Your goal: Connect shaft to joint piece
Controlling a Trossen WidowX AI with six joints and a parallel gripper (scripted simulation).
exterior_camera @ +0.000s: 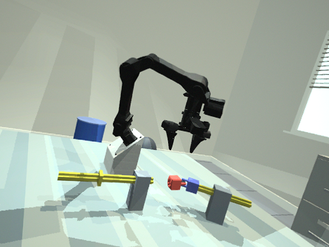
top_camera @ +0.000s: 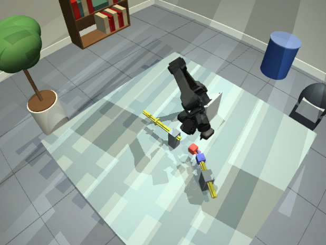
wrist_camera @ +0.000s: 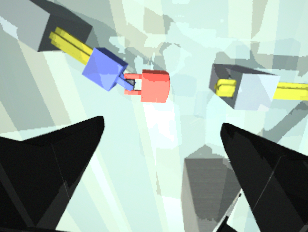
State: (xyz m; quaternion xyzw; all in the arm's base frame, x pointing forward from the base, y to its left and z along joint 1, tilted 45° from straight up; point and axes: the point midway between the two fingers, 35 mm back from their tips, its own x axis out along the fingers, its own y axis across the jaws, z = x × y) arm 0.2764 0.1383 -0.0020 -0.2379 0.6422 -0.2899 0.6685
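Observation:
The red joint piece [top_camera: 193,149] [exterior_camera: 174,182] [wrist_camera: 155,86] hangs on its hinges from the blue part [top_camera: 200,158] [exterior_camera: 192,185] [wrist_camera: 105,69] on the fixed yellow shaft [top_camera: 211,189] [exterior_camera: 241,201]. Its open side faces the second shaft's short end and looks roughly in line with that shaft. The second yellow shaft [top_camera: 163,126] [exterior_camera: 116,177] [wrist_camera: 292,91] pokes a little out of its grey block [top_camera: 173,140] [exterior_camera: 139,190] [wrist_camera: 256,91]; a gap separates it from the red piece. My gripper [exterior_camera: 181,150] [wrist_camera: 162,124] is open and empty, above the red piece and touching nothing.
The fixed shaft's grey block [top_camera: 207,179] [exterior_camera: 218,205] stands beyond the blue part. A yellow collar [top_camera: 156,121] [exterior_camera: 100,178] sits on the second shaft, on the far side of its block. The pale robot base [top_camera: 214,105] [exterior_camera: 126,163] [wrist_camera: 207,190] stands behind the blocks.

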